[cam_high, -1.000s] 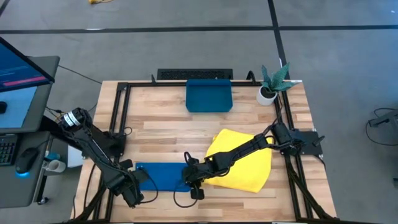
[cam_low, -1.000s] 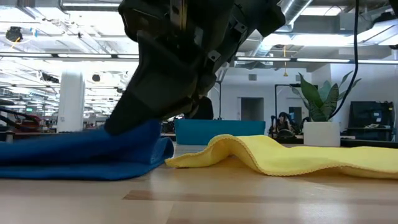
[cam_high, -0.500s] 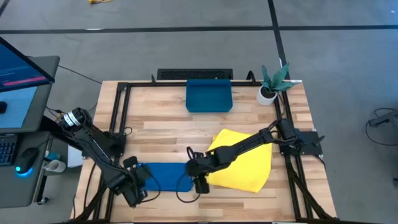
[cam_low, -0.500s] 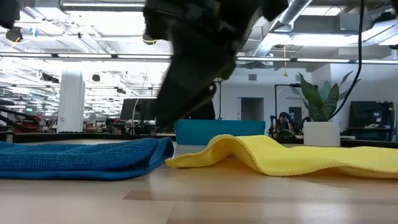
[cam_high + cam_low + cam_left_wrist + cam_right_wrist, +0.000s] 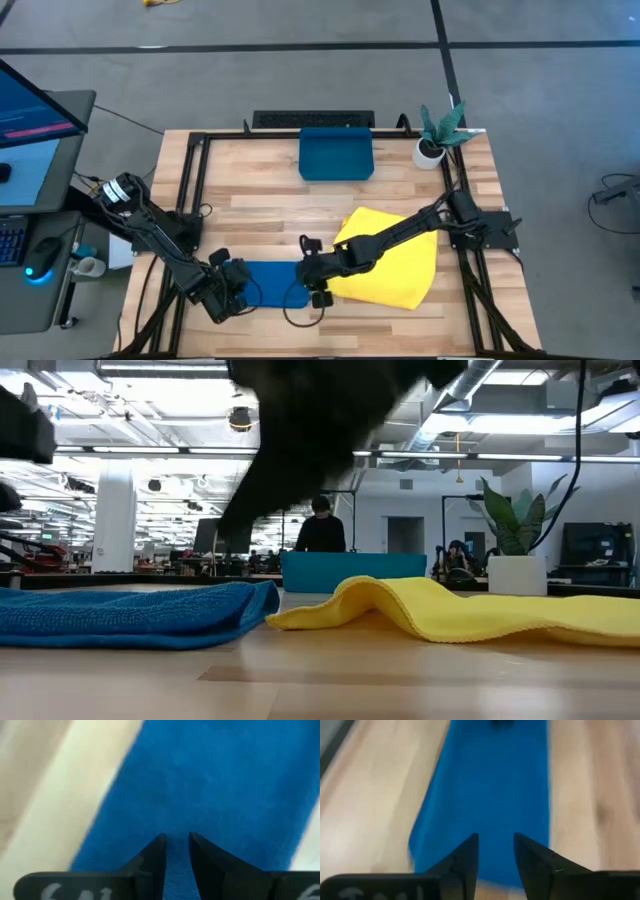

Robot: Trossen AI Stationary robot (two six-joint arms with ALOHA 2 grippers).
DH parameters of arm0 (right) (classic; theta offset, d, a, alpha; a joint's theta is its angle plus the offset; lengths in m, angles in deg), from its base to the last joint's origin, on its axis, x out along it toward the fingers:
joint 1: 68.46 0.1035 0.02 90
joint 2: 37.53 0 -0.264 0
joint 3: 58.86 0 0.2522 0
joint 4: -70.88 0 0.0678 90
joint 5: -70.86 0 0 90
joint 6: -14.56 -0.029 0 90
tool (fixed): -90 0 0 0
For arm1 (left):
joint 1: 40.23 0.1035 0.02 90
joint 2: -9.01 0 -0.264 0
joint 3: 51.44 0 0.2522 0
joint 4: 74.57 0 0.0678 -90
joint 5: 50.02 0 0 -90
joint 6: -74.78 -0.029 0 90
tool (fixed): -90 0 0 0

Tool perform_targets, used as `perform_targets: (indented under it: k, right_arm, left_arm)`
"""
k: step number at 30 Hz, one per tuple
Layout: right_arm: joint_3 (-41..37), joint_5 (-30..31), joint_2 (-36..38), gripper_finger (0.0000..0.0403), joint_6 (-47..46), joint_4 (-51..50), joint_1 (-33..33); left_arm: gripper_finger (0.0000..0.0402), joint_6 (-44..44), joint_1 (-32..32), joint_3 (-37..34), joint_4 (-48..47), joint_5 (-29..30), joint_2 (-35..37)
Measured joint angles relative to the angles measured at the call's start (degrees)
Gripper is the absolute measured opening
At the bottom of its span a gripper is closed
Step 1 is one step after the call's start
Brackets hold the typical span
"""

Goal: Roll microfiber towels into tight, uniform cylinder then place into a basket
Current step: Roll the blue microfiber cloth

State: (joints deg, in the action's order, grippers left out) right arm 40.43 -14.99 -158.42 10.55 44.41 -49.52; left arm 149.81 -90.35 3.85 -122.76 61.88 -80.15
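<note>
From above, the blue towel lies lower centre on the desk, left gripper and right gripper at its ends. Yellow towel right, basket up top. Wrist views: both grippers slightly parted over blue cloth, pinching nothing.

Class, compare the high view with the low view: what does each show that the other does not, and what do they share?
Only the high view shows the left end effector and right end effector at opposite ends of the folded royal blue microfiber towel. Only the low view shows a person in the room behind. Both show the blue towel, the rumpled bright yellow microfiber towel, the shallow dark teal basket and the white-potted plant.
</note>
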Motion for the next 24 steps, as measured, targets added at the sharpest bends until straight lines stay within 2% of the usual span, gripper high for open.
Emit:
perform_targets:
  k: [2, 5, 7, 9, 16, 19, 24]
  right_arm:
    - [0.8, 0.9, -2.4, 0.0136, -0.3, 4.1, -0.7]
    - [0.1, 1.7, -3.7, 0.0120, -1.3, 1.0, -1.5]
    - [0.6, 2.6, -5.7, 0.0111, -2.1, 3.0, -2.2]
    - [0.2, 3.9, -5.4, 0.0102, -3.3, -1.1, -2.6]
    - [0.6, 3.4, -6.0, 0.0085, -5.4, -3.8, -4.1]
    - [0.6, 3.5, -6.0, 0.0082, -5.4, -4.4, -4.0]
    - [0.4, 3.4, -4.0, 0.0081, -5.0, -8.7, -4.0]
  left_arm:
    - [0.0074, -0.2, -0.1, -1.2, 2.3, -0.7, 0.1]
    - [0.0074, 0.5, -0.2, -2.2, 3.6, -0.7, 0.3]
    - [0.0074, 0.4, -0.2, -2.1, 3.5, -0.7, 0.3]
    - [0.0074, -1.0, -0.2, -1.7, 3.4, -1.0, 0.2]
    - [0.0074, -6.5, -0.1, 0.0, 3.1, -2.1, -0.1]
    - [0.0074, -8.4, -0.1, 1.8, 0.8, -1.2, -0.1]
    - [0.0074, -8.9, -0.3, 6.8, -9.7, 1.5, -0.1]
